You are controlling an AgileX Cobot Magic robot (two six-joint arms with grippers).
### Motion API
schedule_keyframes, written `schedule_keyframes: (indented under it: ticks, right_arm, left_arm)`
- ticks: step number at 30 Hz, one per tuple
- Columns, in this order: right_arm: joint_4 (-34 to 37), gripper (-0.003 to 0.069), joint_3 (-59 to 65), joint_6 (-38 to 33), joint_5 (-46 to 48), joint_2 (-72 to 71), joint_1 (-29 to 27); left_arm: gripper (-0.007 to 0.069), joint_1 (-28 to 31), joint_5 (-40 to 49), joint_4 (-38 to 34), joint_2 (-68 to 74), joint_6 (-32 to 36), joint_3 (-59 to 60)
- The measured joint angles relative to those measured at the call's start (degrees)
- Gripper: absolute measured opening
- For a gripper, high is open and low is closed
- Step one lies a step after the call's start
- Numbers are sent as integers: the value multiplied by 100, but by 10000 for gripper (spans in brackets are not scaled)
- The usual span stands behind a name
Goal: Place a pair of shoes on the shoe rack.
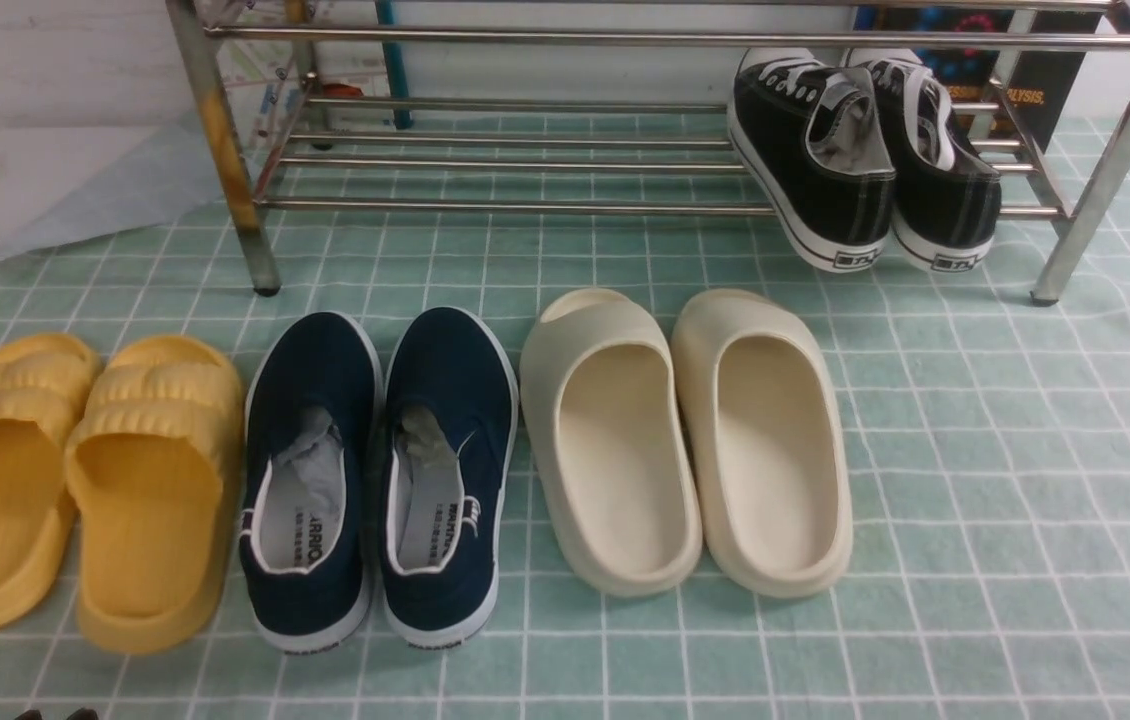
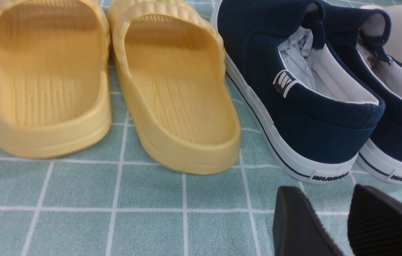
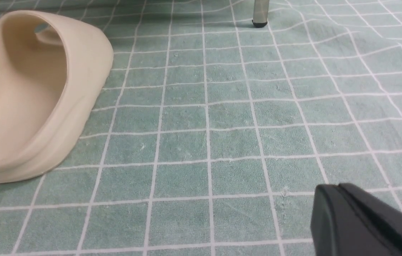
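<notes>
Both black canvas sneakers (image 1: 860, 160) sit on the lower bars of the steel shoe rack (image 1: 525, 150), at its right end, toes toward the wall and heels overhanging the front bar, tipped down toward the camera; their long axes run front to back, side by side and touching. Judged from this, placement looks done. The sneakers lie far forward and to the right, well apart from both arms; the right arm would be the nearer. Left gripper (image 2: 332, 220) hangs low just behind the navy slip-ons (image 1: 380, 470), its fingers (image 2: 293, 220) apart with checked cloth showing between them, holding nothing. Right gripper (image 3: 361, 220) hangs over bare cloth beside the cream foam slides (image 1: 685, 440); its fingers appear pressed together, nothing between them. Yellow ridged slides (image 1: 75, 480) at far left of the desk (image 1: 1025, 500). Writing: navy heel tabs read "WARRIOR" in the left wrist view; sneaker heel patches too small to read; a dark box (image 1: 1035, 75) behind the rack shows "…LYSIS,".
</notes>
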Motion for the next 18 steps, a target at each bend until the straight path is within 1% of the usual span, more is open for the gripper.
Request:
schedule_keyframes:
  ticks: [18]
  right_arm:
    - [-6,34,0,5,2,0,0]
  left_arm:
    - [239,0,0,0,0,0,0]
